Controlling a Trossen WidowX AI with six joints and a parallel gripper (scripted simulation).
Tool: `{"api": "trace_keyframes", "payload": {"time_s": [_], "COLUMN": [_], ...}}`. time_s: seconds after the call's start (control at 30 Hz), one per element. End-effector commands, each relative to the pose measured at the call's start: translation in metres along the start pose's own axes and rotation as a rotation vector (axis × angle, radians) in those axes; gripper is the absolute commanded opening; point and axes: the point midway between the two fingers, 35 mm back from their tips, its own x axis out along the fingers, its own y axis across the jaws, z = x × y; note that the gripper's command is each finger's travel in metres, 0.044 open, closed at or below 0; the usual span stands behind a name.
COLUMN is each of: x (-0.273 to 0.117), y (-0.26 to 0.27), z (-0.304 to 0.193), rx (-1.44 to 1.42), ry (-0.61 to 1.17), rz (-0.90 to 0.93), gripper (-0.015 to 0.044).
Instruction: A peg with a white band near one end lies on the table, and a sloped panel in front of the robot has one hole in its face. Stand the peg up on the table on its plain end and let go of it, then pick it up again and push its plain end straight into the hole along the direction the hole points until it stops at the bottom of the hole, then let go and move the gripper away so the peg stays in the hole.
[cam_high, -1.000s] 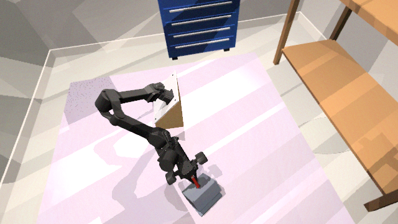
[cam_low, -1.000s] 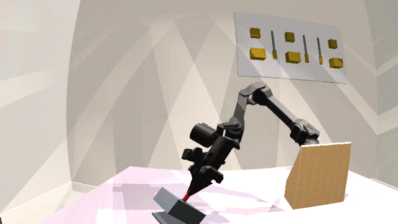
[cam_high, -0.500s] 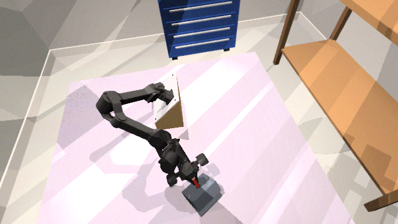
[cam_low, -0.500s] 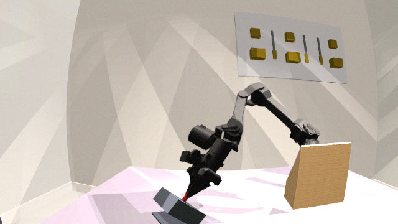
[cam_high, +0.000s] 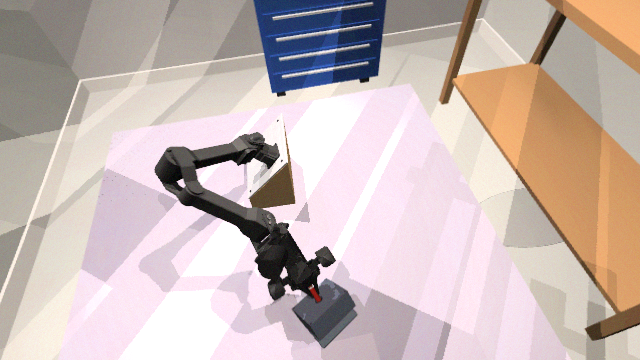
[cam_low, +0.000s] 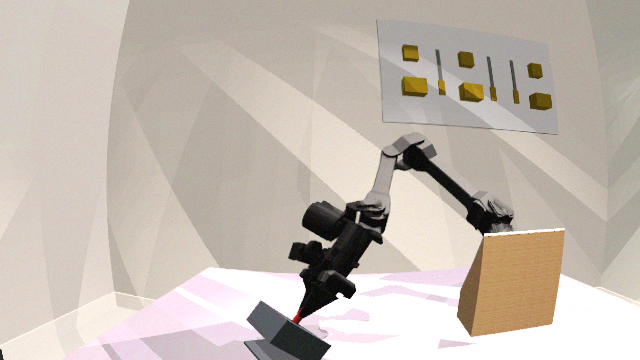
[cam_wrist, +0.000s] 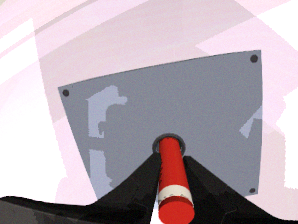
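Observation:
The sloped dark grey panel (cam_high: 325, 317) (cam_low: 300, 341) (cam_wrist: 215, 115) has one ringed hole (cam_wrist: 154, 147) in its face. The red peg (cam_high: 315, 294) (cam_low: 297, 318) (cam_wrist: 172, 167) stands with its plain end inside the hole's ring, roughly in line with the hole. Its white band (cam_wrist: 175, 193) is at the outer end, towards the wrist camera. My gripper (cam_high: 311, 287) (cam_low: 301, 312) (cam_wrist: 170, 161) is close above the panel, its fingers on both sides of the peg and seemingly touching it. How deep the plain end sits is hidden inside the panel.
A wedge-shaped block (cam_high: 274, 192) (cam_low: 520, 285) with a white sloped face stands beside the arm's base. A blue drawer cabinet (cam_high: 325, 45) and a wooden shelf (cam_high: 550, 150) stand beyond the table. A tool board (cam_low: 425, 112) hangs on the wall.

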Motion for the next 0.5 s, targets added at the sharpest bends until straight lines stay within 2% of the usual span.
{"api": "trace_keyframes", "payload": {"time_s": [0.0,0.37,0.4,0.47], "x": [-0.0001,-0.0022,-0.0032,-0.0057], "y": [0.0,-0.0001,-0.0001,-0.0002], "z": [-0.0001,0.0002,0.0004,0.0007], "rx": [0.0,0.0,0.0,0.0], "ry": [0.0,0.0,0.0,-0.001], "rz": [0.0,0.0,0.0,0.0], "gripper": [0.0131,0.042,0.044,0.044]}}
